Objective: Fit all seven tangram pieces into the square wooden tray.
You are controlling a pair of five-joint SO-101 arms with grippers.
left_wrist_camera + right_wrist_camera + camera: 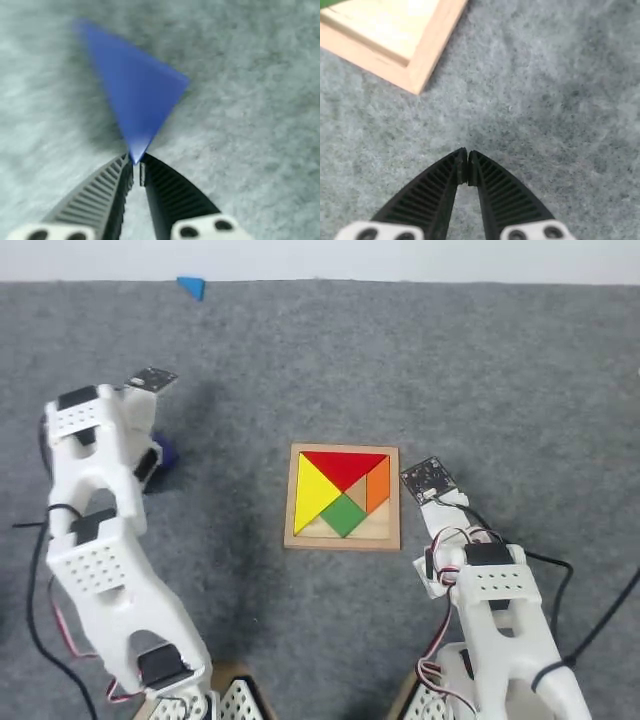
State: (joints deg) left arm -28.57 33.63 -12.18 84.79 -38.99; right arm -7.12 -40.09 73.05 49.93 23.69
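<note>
1. While the left fingers pinch one corner of the blue triangle, its length points straight ahead of them, over the desk's left side.
2. The wooden tray lies well to its right, mid-desk.
3. The right fingers, clenched empty, sit beside a tray corner.

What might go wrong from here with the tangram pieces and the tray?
The left gripper pinches the blue triangle by one corner tip only, so it may swivel or slip out. The right gripper, shut, sits close to the wooden tray corner; a careless move might nudge the tray. A small blue piece lies at the far edge of the grey carpet, perhaps hard to reach.
</note>
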